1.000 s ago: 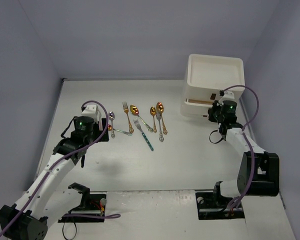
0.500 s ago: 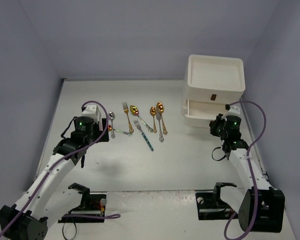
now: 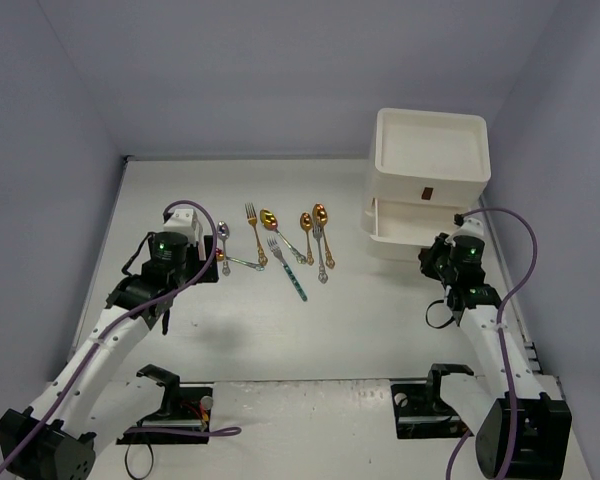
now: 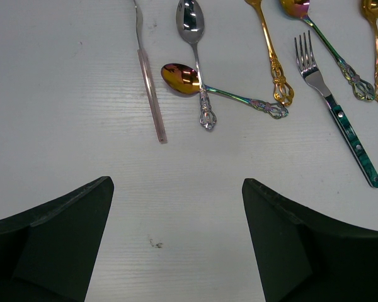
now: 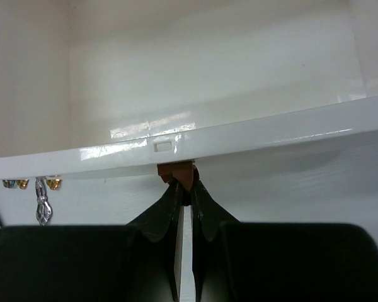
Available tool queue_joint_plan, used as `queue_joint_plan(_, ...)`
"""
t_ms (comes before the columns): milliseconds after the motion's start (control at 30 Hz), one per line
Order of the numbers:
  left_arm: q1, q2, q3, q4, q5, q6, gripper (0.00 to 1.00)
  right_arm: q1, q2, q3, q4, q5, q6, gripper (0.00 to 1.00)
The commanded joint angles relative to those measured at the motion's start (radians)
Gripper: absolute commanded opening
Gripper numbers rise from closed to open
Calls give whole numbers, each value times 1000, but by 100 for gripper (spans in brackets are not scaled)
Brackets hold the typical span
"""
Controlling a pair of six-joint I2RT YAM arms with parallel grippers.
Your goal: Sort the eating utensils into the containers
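Pinching the brown handle [image 5: 176, 171] of the open drawer [image 5: 271, 129] in the right claw [image 5: 184, 189]: draw straight outward, level, without twisting. Holding the left claw [image 4: 176, 189] spread above the utensils [image 4: 179, 78] lying loose on the counter [image 4: 63, 94].

Drawer [image 3: 405, 228]: slid further out of the cabinet [image 3: 430, 150], toward the arm bases; more of its inside is exposed.
Right gripper [image 3: 442, 258]: drawn back from the cabinet front, moving with the handle [image 5: 176, 171] it pinches.
Right arm [image 3: 485, 330]: elbow has swung from the far right to low beside its base.
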Motion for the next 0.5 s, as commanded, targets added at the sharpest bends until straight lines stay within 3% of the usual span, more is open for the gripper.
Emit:
queue_joint_plan(0, -6, -6, 26, 46, 1, 7, 81, 10, -34, 18, 12, 16, 17, 4)
queue_joint_plan(100, -6, -5, 27, 43, -1, 8, 81, 12, -52, 20, -12, 17, 20, 29)
queue_joint_plan(200, -6, -6, 28, 41, -4, 8, 81, 17, -70, 41, -56, 35, 3, 44)
queue_joint_plan(467, -6, -2, 29, 39, -7, 7, 81, 82, -121, 179, -201, 62, -31, 59)
